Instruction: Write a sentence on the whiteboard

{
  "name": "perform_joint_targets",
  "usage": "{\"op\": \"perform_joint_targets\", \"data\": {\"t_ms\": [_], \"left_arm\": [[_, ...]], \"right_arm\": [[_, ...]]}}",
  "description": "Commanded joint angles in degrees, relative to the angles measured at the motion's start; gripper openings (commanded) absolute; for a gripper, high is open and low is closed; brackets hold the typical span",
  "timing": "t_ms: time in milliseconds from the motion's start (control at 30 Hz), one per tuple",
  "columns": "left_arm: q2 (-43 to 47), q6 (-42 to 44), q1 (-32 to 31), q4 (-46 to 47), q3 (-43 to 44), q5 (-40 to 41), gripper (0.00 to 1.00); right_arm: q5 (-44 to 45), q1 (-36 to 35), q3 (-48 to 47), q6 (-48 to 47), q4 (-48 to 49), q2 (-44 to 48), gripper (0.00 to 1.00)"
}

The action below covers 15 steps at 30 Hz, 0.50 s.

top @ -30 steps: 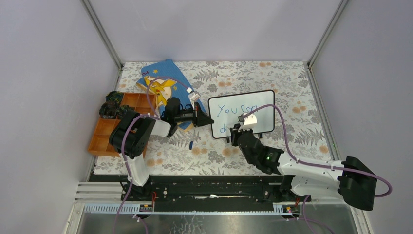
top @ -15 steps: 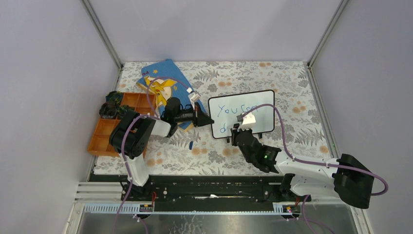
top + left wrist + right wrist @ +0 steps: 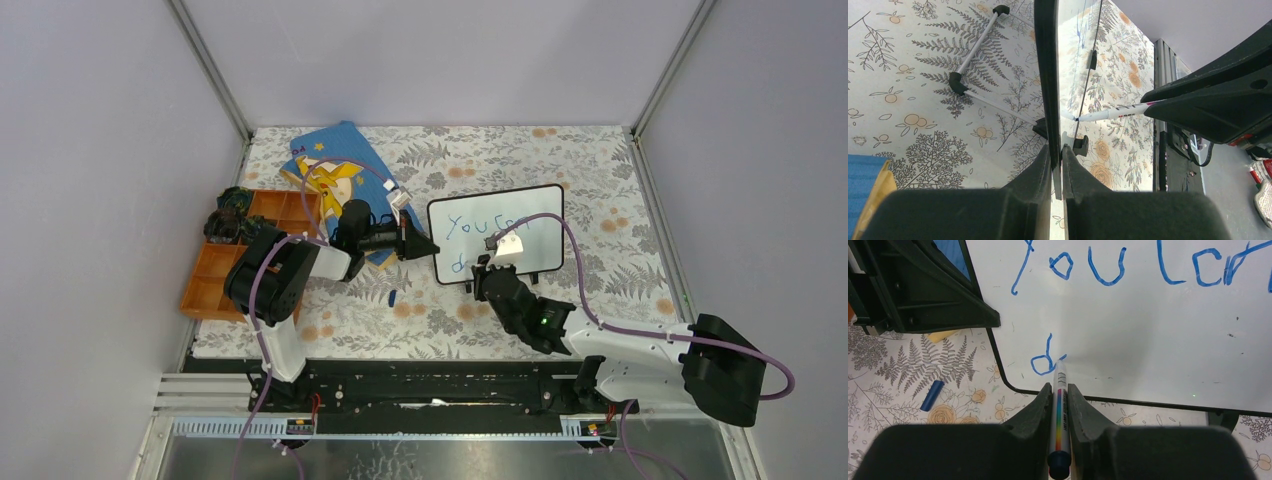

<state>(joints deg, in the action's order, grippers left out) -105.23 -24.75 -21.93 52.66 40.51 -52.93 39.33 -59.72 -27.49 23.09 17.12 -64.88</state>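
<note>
1. The whiteboard [image 3: 497,232] stands mid-table on the fern-print cloth [image 3: 600,180], propped on thin wire legs with small black feet. Its face is glossy white inside a thin black frame with rounded corners.
2. The sentence [image 3: 1108,267] is uneven blue marker script: "You c…" along the top and a lone "d" beneath it.
3. The left gripper [image 3: 1056,148] has its dark matte fingers pinched onto the board's left frame edge.
4. The right gripper [image 3: 1059,389] clamps a slim white marker [image 3: 1059,407] with a rainbow stripe, and its tip touches the board just right of the "d". A blue cap [image 3: 931,395] lies on the cloth near the board's lower left corner.
5. Compared with a second ago, the right arm has slid slightly leftward. The board, left arm and writing look unchanged.
6. From above, the right arm's purple cable crosses the end of the top line. The right wrist view cuts that line off at the picture's edge. The left wrist view sees the board edge-on, so the writing is unreadable there.
</note>
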Motion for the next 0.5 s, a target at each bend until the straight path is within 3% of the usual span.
{"op": "perform_joint_targets", "data": {"t_ms": [0,467], "left_arm": [[-0.8,3.6,-1.6,-6.0,-0.4,1.5,0.0],[-0.9,3.7,-1.6,-6.2,-0.4,1.5,0.0]], "right_arm": [[0.1,0.5,-0.4,1.3,-1.1,0.4,0.0],[2.9,0.7,-0.1,1.4,-3.8,1.9,0.0]]}}
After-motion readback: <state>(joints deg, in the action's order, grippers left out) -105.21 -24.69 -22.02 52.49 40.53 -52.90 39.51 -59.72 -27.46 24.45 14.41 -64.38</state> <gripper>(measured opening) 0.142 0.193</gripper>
